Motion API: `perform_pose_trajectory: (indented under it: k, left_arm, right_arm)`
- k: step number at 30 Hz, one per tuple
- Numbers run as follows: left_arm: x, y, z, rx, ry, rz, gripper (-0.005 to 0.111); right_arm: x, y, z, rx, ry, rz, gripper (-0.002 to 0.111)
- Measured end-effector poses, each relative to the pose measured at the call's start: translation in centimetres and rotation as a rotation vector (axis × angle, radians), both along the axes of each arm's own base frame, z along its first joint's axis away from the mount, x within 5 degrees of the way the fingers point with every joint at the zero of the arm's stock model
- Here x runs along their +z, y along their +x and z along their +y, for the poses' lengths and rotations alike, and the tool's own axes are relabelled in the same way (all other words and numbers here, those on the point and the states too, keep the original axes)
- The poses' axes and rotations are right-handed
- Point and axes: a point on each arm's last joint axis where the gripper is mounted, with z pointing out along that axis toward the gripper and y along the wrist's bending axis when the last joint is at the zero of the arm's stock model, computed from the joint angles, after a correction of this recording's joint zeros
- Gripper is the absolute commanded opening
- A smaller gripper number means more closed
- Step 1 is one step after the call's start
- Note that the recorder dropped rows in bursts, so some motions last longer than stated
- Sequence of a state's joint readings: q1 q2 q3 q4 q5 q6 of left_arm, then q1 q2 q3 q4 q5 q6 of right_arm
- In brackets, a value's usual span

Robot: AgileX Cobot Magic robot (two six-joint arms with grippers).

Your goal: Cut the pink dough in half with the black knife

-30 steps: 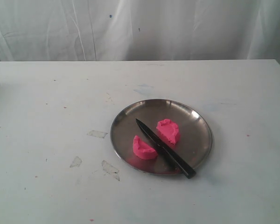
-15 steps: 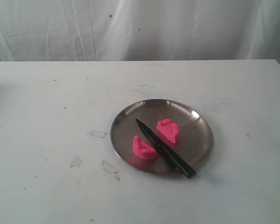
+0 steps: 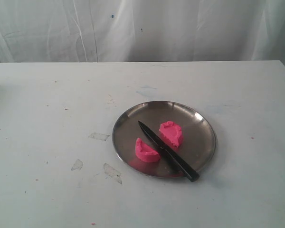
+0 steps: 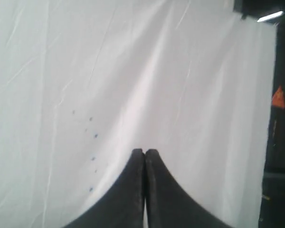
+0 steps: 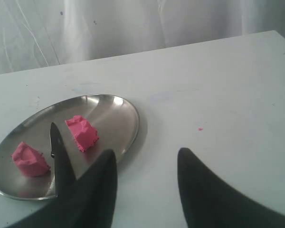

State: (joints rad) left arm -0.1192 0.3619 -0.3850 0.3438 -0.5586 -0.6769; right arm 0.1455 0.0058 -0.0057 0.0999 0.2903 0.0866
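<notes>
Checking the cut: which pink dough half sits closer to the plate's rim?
The half left of the black knife in the exterior view, by the steel plate's near rim. The other half lies right of the blade, nearer the plate's middle.

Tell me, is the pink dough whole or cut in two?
Cut in two. The pink dough lies as two separate chunks on the steel plate, the black knife resting between them.

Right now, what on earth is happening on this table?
Nothing is being handled. The bright pink soft dough is already cut into two chunks on a round steel plate, with the slim black knife lying between them, its handle poking past the rim. The right claw hovers open and empty beside the plate; the left claw is shut, facing a white curtain.
</notes>
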Motion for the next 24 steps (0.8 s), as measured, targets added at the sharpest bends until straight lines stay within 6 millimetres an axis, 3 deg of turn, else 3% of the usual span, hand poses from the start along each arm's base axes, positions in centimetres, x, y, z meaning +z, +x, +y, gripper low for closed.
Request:
perform_pose_trajectory:
  k: [14, 24]
  left_arm:
    - [-4.5, -1.1, 0.5, 0.077, 0.245, 0.404, 0.000]
    - [-13.4, -1.9, 0.7, 0.081, 0.269, 0.462, 0.000]
  right_arm:
    - [0.0, 0.0, 0.0, 0.000, 0.000, 0.000, 0.039]
    - [0.0, 0.0, 0.0, 0.000, 0.001, 0.000, 0.039]
